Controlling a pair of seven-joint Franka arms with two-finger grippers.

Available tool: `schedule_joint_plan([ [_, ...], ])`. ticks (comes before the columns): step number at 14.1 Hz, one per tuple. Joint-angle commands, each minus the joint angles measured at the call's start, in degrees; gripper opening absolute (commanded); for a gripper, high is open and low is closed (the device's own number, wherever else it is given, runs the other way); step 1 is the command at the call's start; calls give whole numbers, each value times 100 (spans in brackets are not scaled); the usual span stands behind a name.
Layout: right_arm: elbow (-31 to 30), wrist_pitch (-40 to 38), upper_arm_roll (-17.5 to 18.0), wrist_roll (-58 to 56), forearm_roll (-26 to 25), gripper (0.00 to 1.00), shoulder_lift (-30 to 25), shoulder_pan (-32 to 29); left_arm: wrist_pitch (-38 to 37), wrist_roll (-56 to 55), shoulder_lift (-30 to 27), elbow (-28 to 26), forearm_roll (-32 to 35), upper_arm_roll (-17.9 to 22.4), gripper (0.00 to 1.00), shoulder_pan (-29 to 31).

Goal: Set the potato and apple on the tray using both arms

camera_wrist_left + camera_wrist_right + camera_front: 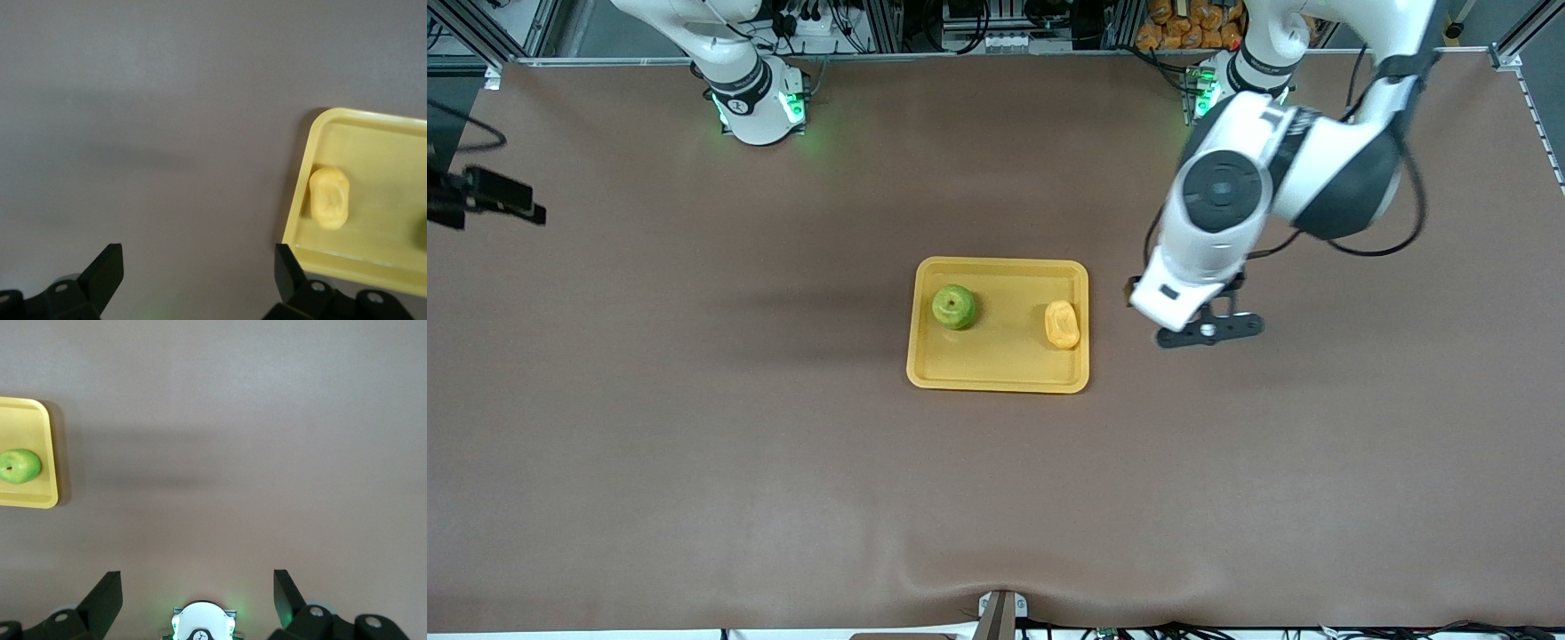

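Observation:
The green apple [953, 307] and the yellow-orange potato [1062, 324] both lie on the yellow tray [996, 364], the apple toward the right arm's end and the potato toward the left arm's end. My left gripper [1209, 331] is open and empty, up over bare table beside the tray's edge near the potato. The left wrist view shows the left gripper [198, 273], the potato [329, 198] and the tray [373, 150]. My right gripper [197, 597] is open and empty, high over bare table; it sees the apple [19, 466] and the tray [33, 420].
The brown table cover [694, 444] spreads all round the tray. A black device [480, 196] juts in at the table's edge on the right arm's end. The arm bases [756, 107] stand along the table's edge farthest from the front camera.

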Motion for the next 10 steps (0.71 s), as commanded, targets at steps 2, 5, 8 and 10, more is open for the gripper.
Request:
schedule_joint_plan([
  [2, -608, -119, 113, -47, -117, 100, -673, -63, -210, 1032, -376, -269, -173, -41, 100, 552],
  [5, -960, 135, -27, -56, -64, 100, -920, -37, -517, 2130, -446, -234, -322, -41, 100, 983],
  [8, -1319, 380, -37, -38, -99, 100, -1209, 95, -869, 3150, -455, -190, -340, -41, 100, 1379],
  [10, -1488, 444, -37, 136, -20, 100, -1334, 104, -1272, 3722, -481, -190, -340, -33, 100, 1616],
])
